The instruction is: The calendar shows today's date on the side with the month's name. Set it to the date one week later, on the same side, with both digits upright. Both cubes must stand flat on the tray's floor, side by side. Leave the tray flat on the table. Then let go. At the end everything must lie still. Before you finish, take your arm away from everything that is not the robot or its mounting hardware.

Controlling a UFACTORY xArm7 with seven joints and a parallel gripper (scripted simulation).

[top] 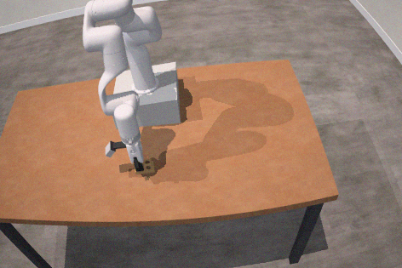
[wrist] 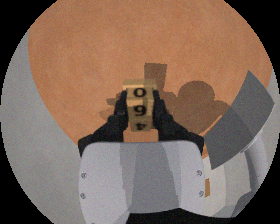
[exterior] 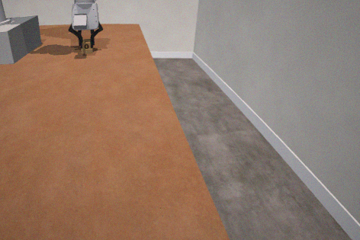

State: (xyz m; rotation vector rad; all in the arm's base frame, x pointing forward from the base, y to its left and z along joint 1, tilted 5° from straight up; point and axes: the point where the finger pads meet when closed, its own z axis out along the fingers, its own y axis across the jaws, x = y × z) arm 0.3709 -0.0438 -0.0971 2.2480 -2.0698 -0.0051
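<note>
The small wooden calendar (top: 152,170) (exterior: 87,50) is on the table beneath the gripper. Its tray and cubes are hard to tell apart. Dark round marks show on it in the top view. My gripper (top: 138,164) (exterior: 86,44) (wrist: 140,98) points down, its black fingers closed on both sides of a wooden digit cube (wrist: 145,116). The wrist view shows a 6 or 9 and a 4 on this wood, with a 0 just beyond. The exterior view also shows a 0 between the fingers. The month's name cannot be read, and the fingers hide part of the cubes.
The brown table (top: 255,176) (exterior: 114,123) bears the arm's grey base block (top: 159,110) (exterior: 24,41), behind the calendar in the top view. The arm's shadow falls across the table beside the calendar. The table's front edge shows in the top view.
</note>
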